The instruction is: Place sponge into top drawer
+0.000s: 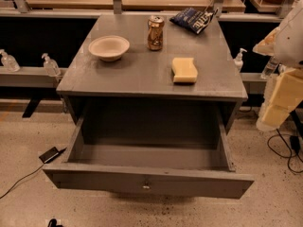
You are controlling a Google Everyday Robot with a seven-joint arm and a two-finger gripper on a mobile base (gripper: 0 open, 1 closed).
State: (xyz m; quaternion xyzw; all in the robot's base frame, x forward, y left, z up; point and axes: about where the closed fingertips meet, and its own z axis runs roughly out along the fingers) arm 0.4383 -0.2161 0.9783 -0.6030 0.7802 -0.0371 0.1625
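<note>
The gripper (280, 103) is hanging at 3 o'clock, cut off by the frame edge; its grip cannot be told. 1 sponge (184, 70) is lying on the cabinet top (142, 77), at 1 o'clock from the pulled-out top drawer (149, 181). 1 bowl (109, 48), 1 can (155, 32) and 1 chip bag (194, 19) are sitting behind it.

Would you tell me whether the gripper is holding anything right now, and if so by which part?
Nothing seems held: the sponge lies free on the cabinet top, apart from the gripper at the right edge.
</note>
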